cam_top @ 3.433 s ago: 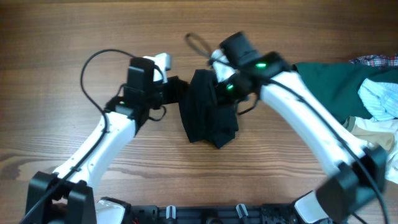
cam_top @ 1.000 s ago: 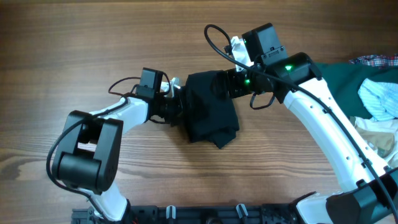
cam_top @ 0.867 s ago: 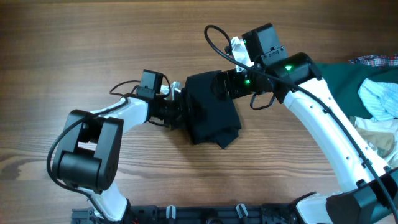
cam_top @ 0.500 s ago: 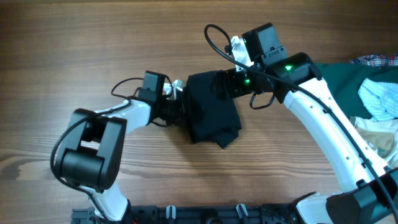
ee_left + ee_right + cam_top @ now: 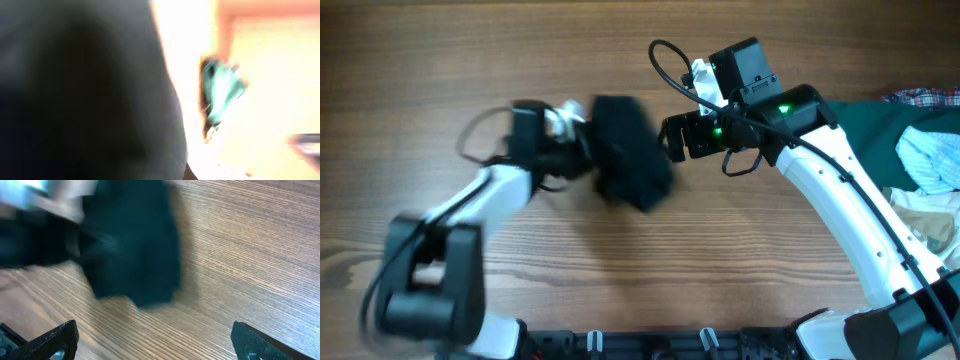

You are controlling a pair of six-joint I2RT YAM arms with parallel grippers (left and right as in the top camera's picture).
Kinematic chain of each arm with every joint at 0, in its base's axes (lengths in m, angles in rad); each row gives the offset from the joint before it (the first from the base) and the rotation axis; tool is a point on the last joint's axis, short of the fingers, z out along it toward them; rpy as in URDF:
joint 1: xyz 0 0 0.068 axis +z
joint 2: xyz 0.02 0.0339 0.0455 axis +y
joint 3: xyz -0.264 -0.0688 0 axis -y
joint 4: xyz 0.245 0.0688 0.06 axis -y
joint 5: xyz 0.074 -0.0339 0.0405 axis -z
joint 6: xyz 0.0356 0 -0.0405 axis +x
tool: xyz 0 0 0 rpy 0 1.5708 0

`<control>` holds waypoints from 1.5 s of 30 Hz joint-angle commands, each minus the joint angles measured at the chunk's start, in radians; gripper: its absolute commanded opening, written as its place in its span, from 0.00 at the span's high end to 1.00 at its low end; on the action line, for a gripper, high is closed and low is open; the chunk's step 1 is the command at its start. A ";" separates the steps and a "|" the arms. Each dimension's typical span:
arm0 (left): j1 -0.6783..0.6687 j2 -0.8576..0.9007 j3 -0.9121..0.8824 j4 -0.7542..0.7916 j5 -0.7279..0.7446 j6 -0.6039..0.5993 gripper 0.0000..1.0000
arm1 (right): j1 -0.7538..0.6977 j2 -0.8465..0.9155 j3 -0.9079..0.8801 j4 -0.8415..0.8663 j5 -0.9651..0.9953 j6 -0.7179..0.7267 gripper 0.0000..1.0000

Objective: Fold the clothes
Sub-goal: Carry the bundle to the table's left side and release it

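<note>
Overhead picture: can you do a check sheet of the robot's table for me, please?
Surface: wooden table, brown grain.
Job's things: black shirt, bunched up and blurred, left of the middle.
Clutter: dark green garment, pale blue garment and beige cloth at the right edge.
Grippers: left tool shut on the black shirt; right tool open and empty, beside the shirt.
Cables: black cable looping above the right arm.
Surroundings: nothing seen.
</note>
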 commanded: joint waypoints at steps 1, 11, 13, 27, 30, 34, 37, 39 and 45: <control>0.154 -0.262 0.014 0.017 0.047 -0.038 0.96 | 0.002 0.002 0.001 0.006 0.009 0.008 0.02; 0.701 -0.282 0.014 0.101 0.048 -0.005 0.96 | 0.002 0.002 0.001 0.007 0.009 0.008 0.02; 0.727 -0.220 0.014 0.171 0.058 -0.002 0.96 | 0.002 0.002 0.001 0.007 0.009 0.008 0.02; 0.872 0.204 0.014 0.377 -0.025 0.117 0.96 | 0.002 0.002 0.001 -0.013 0.009 0.031 0.02; 0.889 0.283 0.014 0.328 -0.021 0.119 0.91 | 0.002 0.002 0.001 -0.013 0.009 0.031 0.02; 0.894 0.285 0.014 0.247 0.061 0.118 0.45 | 0.002 0.002 0.001 -0.013 0.008 0.038 0.02; 0.898 0.283 0.014 0.187 0.100 0.118 0.34 | 0.002 0.002 0.001 -0.017 0.008 0.038 0.02; 0.898 0.282 0.014 0.114 0.100 0.118 0.15 | 0.002 0.002 0.001 -0.021 0.008 0.037 0.02; 0.902 0.199 0.014 -0.185 0.095 0.188 0.00 | 0.002 0.002 0.001 -0.018 0.009 0.029 0.02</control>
